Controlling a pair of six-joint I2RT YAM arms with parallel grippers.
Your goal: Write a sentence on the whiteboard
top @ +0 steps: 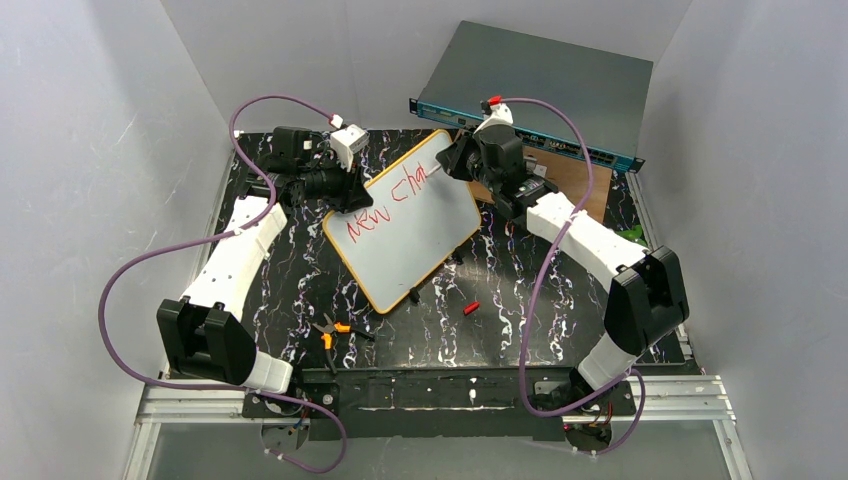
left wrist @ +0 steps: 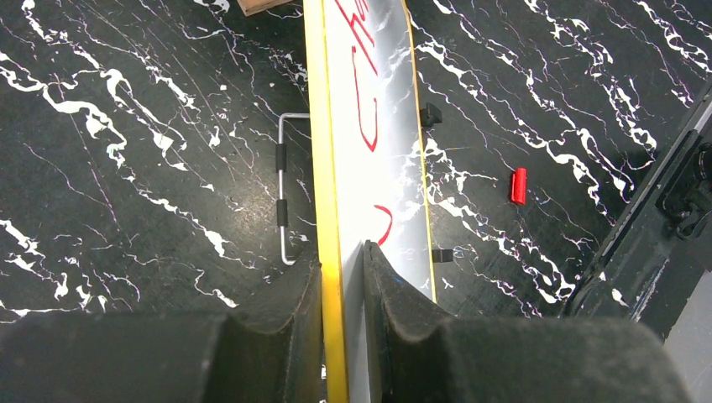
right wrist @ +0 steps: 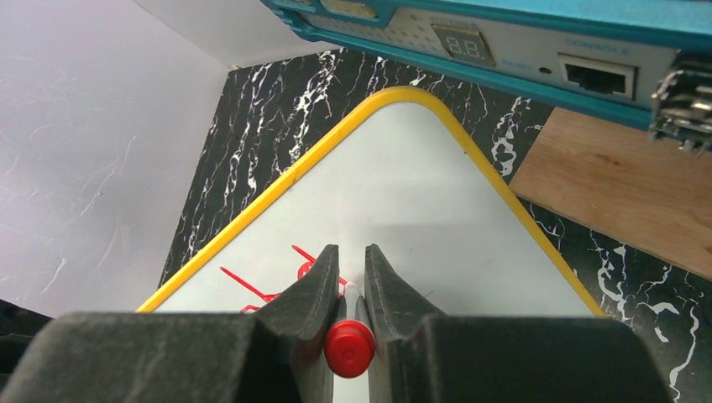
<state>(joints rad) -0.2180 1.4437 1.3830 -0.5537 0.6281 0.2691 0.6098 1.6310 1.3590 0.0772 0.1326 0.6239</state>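
Note:
The whiteboard (top: 425, 240), white with a yellow-orange rim, lies slanted at the table's middle. The sentence (top: 357, 222) is red handwriting reading roughly "new cha" along its upper left side. My left gripper (top: 348, 193) is shut on the board's left rim; in the left wrist view its jaws (left wrist: 342, 256) pinch the whiteboard (left wrist: 374, 168) edge-on, red strokes (left wrist: 367, 109) showing. My right gripper (top: 448, 165) hovers over the board's far corner, shut on a red-ended marker (right wrist: 349, 348). The right gripper (right wrist: 351, 252) has the tip down on the whiteboard (right wrist: 420, 185) beside fresh red strokes (right wrist: 252, 285).
A blue-rimmed network switch (top: 540, 85) and a brown wooden board (top: 580, 180) sit at the back right. A red marker cap (top: 471, 307) and orange-handled pliers (top: 330, 332) lie near the front. A bent metal rod (left wrist: 284, 193) lies behind the board. White walls enclose the table.

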